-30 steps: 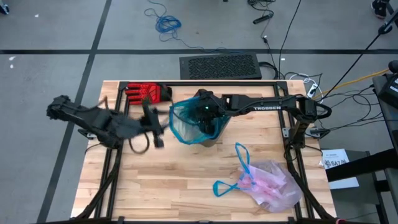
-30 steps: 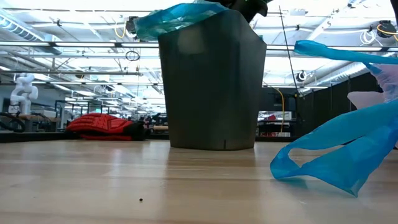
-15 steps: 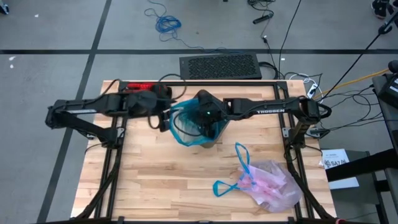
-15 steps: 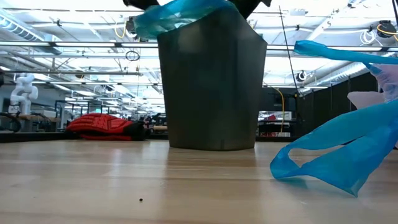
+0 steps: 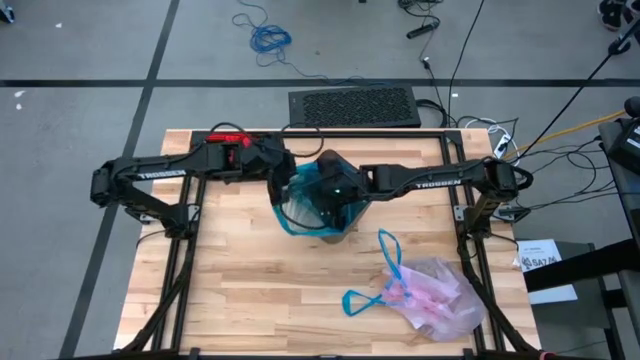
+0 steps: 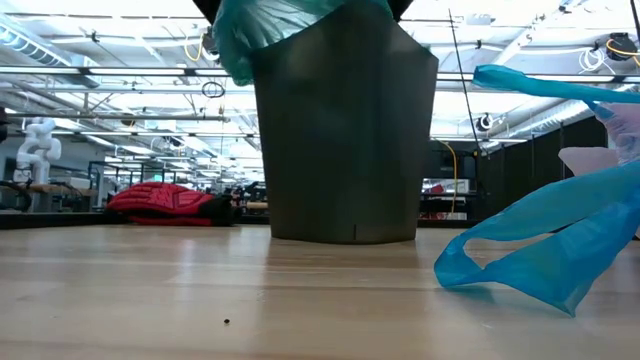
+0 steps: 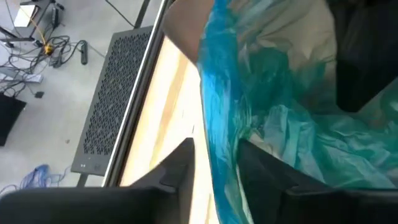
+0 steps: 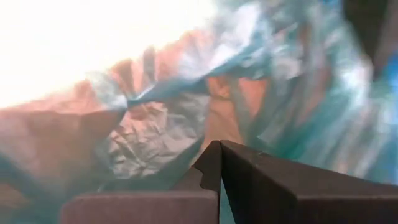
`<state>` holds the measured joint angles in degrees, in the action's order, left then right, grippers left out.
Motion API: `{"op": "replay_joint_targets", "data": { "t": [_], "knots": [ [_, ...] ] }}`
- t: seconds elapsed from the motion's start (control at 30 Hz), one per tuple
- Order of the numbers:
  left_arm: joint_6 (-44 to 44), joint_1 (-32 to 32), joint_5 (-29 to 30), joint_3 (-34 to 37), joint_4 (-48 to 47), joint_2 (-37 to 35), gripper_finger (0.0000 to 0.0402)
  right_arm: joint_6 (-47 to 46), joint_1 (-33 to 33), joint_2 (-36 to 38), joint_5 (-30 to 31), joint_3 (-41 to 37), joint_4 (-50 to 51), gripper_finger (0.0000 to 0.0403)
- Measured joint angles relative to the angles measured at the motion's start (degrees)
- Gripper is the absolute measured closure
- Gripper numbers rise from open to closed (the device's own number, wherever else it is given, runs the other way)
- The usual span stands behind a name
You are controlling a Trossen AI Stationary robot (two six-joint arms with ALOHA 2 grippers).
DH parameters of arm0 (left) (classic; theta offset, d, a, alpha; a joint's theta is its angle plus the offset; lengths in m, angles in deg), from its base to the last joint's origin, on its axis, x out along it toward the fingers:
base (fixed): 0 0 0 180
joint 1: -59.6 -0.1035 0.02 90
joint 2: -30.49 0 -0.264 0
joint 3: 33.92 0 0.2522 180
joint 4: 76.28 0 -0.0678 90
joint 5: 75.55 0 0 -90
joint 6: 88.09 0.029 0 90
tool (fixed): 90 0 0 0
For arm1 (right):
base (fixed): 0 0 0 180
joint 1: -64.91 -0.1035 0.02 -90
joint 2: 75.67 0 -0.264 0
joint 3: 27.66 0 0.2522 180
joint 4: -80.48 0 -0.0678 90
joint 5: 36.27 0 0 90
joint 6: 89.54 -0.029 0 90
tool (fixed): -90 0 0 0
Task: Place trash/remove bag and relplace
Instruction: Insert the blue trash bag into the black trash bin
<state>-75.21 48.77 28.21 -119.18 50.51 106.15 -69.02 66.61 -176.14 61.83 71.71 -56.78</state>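
1. Near the bench's [image 5: 250, 280] middle, a little toward the far edge, stands the dark bin [image 6: 345, 130], and both my arms meet over its mouth.
2. My left end effector [image 7: 217, 168] is at the bin's left rim, and its two dark fingers [image 7: 180, 165] straddle the blue edge of the teal-green bag [image 7: 273, 118]. A narrow gap shows between them with the film running through it; I cannot tell whether they pinch it.
3. My right end effector [image 8: 219, 155] is down inside the bag's opening, fingers pressed tight together, tips touching. Crumpled teal film fills what it sees ahead, and I can't make out whether any film sits between the tips.
4. Seen level across the bench, the teal-green bag drapes over the bin's top rim and hangs down on the left side.
5. Over toward the near right corner lies the bag [image 5: 440, 300], the pale pink-white liner, slumped on the wood well apart from the bin, its blue drawstring loops [image 5: 385, 275] trailing toward the middle.
6. Through its thin film I cannot pick out single pieces of trash.
7. At the far edge, beside my left arm, a red glove [image 6: 165, 200] rests on the bench.
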Motion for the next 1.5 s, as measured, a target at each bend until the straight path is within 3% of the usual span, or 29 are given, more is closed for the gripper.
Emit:
{"op": "replay_joint_targets", "data": {
  "t": [0.23, 0.57, 0.77, 0.9, 1.27, 1.5],
  "knots": [
    [-0.1, -0.4, 0.3, 0.0, 0.5, -0.3, 0.0393, -8.7, -0.3, 5.1, 2.8, 0.0, -0.6, 0.0392],
    [-0.1, -0.4, 0.3, 0.0, 1.5, -0.8, 0.0400, -12.6, -0.6, 11.2, 2.7, 0.0, 2.5, 0.0283],
    [0.0, -0.4, 0.3, 0.0, 1.6, -0.8, 0.0400, -10.9, -1.8, 11.2, 2.9, 0.0, 2.1, 0.0205],
    [0.0, -0.4, 0.4, 0.0, 1.4, -0.8, 0.0401, -7.9, -3.0, 11.4, 2.5, 0.0, 0.7, 0.0176],
    [0.1, -0.4, 0.4, 0.0, 1.4, -0.8, 0.0401, -9.1, -11.2, 11.8, -2.1, 0.1, 12.6, 0.0217],
    [0.1, -0.4, 0.4, 0.0, 1.4, -0.9, 0.0401, -16.0, -14.2, 12.1, -2.2, 3.7, 14.1, 0.0200]
  ]
}}
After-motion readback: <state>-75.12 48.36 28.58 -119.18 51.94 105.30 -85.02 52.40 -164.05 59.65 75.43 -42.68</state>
